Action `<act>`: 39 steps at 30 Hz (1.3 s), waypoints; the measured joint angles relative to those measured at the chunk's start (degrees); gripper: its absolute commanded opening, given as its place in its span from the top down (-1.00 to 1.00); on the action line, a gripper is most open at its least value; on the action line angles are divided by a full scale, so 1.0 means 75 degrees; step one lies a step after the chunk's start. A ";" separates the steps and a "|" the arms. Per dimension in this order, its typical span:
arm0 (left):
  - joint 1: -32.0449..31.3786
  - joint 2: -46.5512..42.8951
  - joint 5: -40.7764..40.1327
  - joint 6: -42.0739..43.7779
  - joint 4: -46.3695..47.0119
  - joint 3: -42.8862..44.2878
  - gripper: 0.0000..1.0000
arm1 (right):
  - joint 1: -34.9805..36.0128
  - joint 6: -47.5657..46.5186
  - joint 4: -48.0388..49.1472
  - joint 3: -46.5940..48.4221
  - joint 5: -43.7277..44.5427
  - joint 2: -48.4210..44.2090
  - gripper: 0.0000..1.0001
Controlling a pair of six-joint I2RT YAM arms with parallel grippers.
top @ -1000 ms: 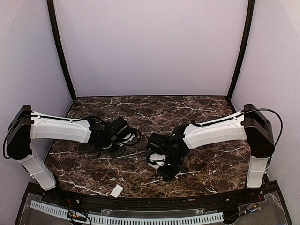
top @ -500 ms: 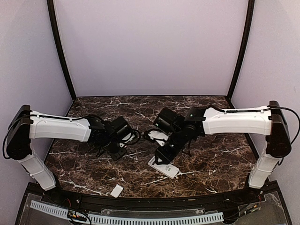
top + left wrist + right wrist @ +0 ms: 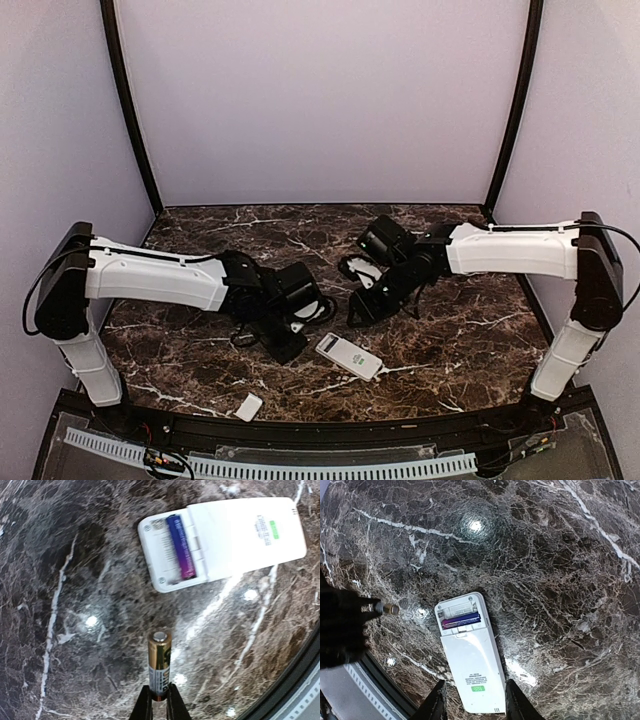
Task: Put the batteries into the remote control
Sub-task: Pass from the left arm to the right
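1. My left gripper [image 3: 159,700] was clamped on the base end of the gold battery [image 3: 159,662]. Most of the battery stuck out ahead of the fingers, over the marble table [image 3: 70,605].
2. My right gripper [image 3: 475,690] had its fingers apart with nothing held, hovering above the remote control [image 3: 472,667].
3. The remote control lay back side up near the table's front edge, between my two arms, with the compartment open.
4. Done: the blue battery [image 3: 180,547] was seated in one slot.
5. Left: the slot beside it looked empty. The gold battery was near the remote control but well short of it, not yet in.
6. I judged the task about half done, with one battery of two loaded.
7. The cover plate [image 3: 249,406] lay apart by the near edge, not fitted.
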 measured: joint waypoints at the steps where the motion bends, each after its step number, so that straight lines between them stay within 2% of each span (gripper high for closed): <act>1: -0.0061 0.0061 0.0117 -0.0061 -0.0026 0.0140 1.00 | -0.0061 0.0073 0.0102 -0.0076 -0.0143 0.0000 0.26; 8: -0.0079 -0.0058 0.0507 -0.0297 0.0213 0.0303 1.00 | -0.0941 0.1072 0.2008 -0.1533 -0.2276 -0.0396 0.16; 12: -0.0166 -0.0793 0.0527 -0.0207 0.0804 0.0044 1.00 | -0.1107 0.1591 0.3174 -0.1749 -0.3407 -0.0612 -0.01; 15: -0.0210 -0.1361 0.0530 -0.0058 0.1256 0.0029 1.00 | -0.1105 0.1874 0.4010 -0.1754 -0.4042 -0.0796 -0.02; 23: -0.0221 -0.1393 0.0542 0.0166 0.1609 0.0082 1.00 | -0.1081 0.2221 0.4849 -0.1754 -0.4645 -0.0918 0.07; 31: -0.0221 -0.1332 0.0536 0.0216 0.1626 0.0082 1.00 | -0.0898 0.2180 0.4774 -0.1754 -0.4762 -0.0790 0.15; 35: -0.0221 -0.1332 0.0539 0.0219 0.1667 0.0082 1.00 | -0.0819 0.2101 0.4570 -0.1751 -0.4756 -0.0606 0.43; 39: -0.0221 -0.1332 0.0539 0.0219 0.1679 0.0082 1.00 | -0.0775 0.2040 0.4508 -0.1708 -0.4768 -0.0527 0.47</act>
